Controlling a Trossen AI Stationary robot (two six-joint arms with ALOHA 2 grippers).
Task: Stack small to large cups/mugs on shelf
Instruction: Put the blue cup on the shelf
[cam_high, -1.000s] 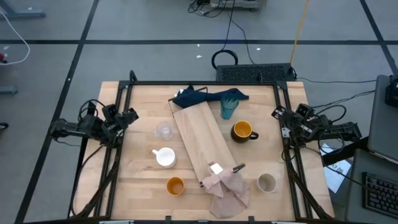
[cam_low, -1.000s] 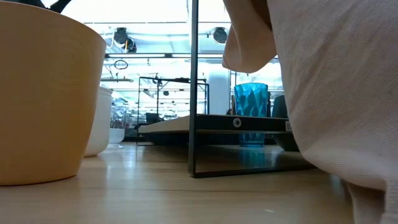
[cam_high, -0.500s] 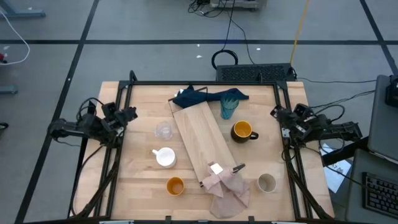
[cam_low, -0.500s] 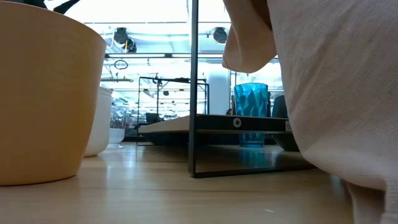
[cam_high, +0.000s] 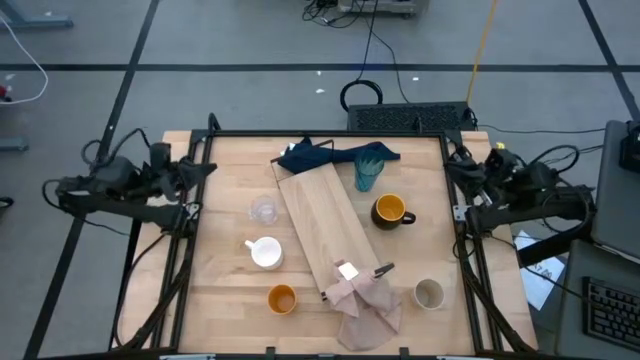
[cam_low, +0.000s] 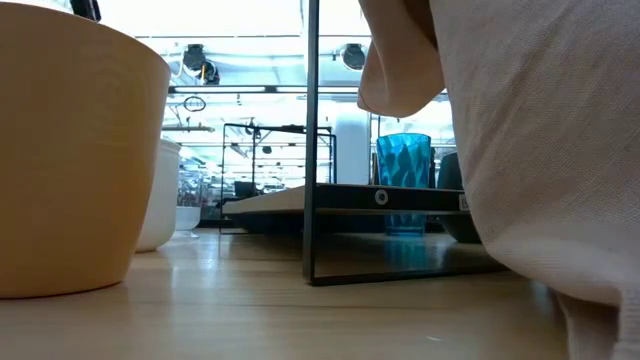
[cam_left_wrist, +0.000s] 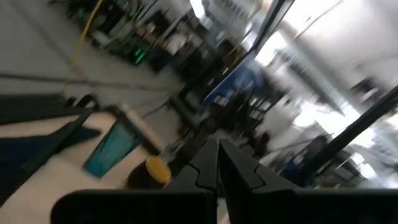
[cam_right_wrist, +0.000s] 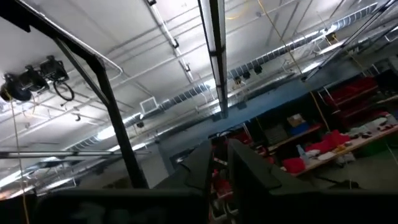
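Both arms are lifting back from the bench edges. The shelf (cam_high: 327, 229) is lying diagonally mid-bench, its far end toward the teal cup (cam_high: 368, 171). Left gripper (cam_left_wrist: 217, 163) is pressed together; right gripper (cam_right_wrist: 219, 163) is standing slightly apart.

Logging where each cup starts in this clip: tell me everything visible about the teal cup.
The teal cup is a see-through blue-green tumbler with a faceted, ribbed wall and no handle. It stands upright near the table's far edge, just right of the pale wood shelf, its far side against or overlapping the dark blue cloth. The low view shows it as tall, slightly wider at the rim, empty. No gripper is near it.
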